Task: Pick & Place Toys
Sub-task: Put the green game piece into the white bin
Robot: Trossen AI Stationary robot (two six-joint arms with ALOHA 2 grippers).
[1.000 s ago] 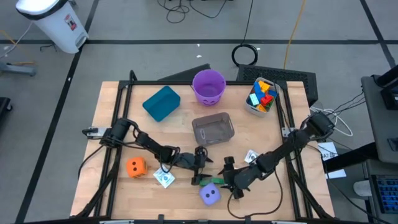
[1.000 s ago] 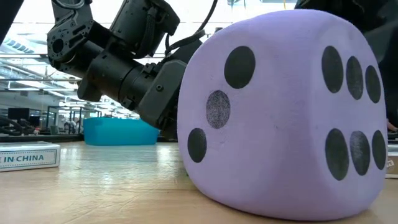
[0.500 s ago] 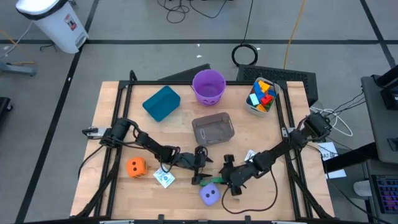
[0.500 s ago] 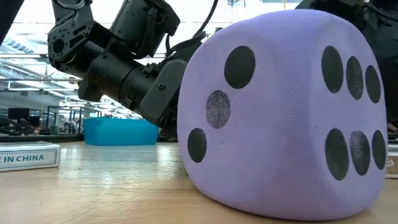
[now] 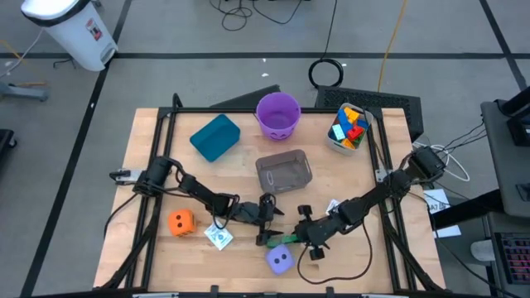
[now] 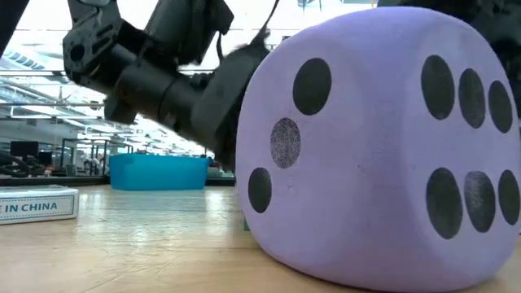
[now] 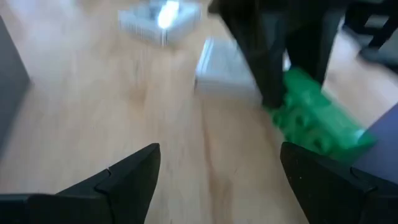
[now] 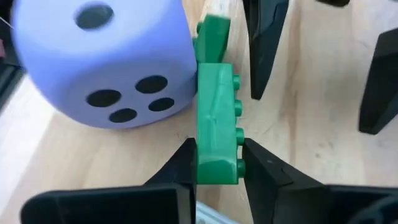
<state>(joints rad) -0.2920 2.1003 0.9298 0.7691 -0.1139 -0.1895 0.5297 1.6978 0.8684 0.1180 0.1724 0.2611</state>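
Right wrist view gives us the grip: the right gripper [image 8: 216,163] has its two dark fingers pressed on either side of a green block [image 8: 217,121], clamped on its near end. We see the block as a long studded brick, studs in a row along one side, its long axis running straight away from the gripper, with its far end reaching between the purple die [image 8: 106,59] and the left arm's finger. One flank of the block lies just beside the die, touching or nearly so. From the high view we place it all near the front middle of the wooden table [image 5: 149,141]: the right gripper [image 5: 291,237] comes in from the right, the left gripper [image 5: 267,225] from the left, tips close together, the purple die [image 5: 280,259] just nearer the front edge. We find tight room there; open wood lies to the right front. The left gripper [image 7: 217,180] has its fingers well apart, holding nothing, with the green block [image 7: 317,121] ahead of it. An orange die [image 5: 180,221] and a white card [image 5: 219,238] sit to the left.
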